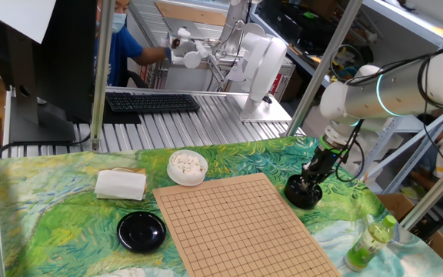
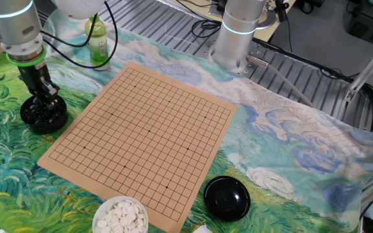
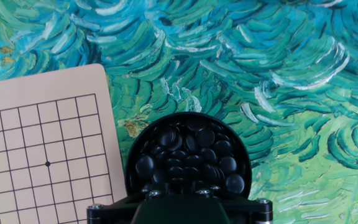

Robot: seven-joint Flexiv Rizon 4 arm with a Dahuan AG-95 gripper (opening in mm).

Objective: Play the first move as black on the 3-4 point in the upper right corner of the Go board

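The Go board [image 1: 237, 223] [image 2: 147, 129] lies on the patterned cloth with no stone on any crossing. A bowl of black stones [image 1: 303, 192] [image 2: 43, 115] [image 3: 188, 152] stands just off one board edge. My gripper [image 1: 308, 183] [image 2: 44, 98] reaches straight down into this bowl, its fingers close together and shut among the stones. In the hand view the gripper body hides the fingertips, so I cannot see whether a black stone sits between them. One board corner [image 3: 36, 155] with a star point shows beside the bowl.
A bowl of white stones [image 1: 187, 167] [image 2: 120, 215] sits at an adjacent side of the board and a black lid [image 1: 141, 231] [image 2: 226, 197] at the board's opposite side. A green bottle [image 1: 371, 242] [image 2: 96, 39] stands near the black bowl. A folded white cloth [image 1: 120, 185] lies left of the white bowl.
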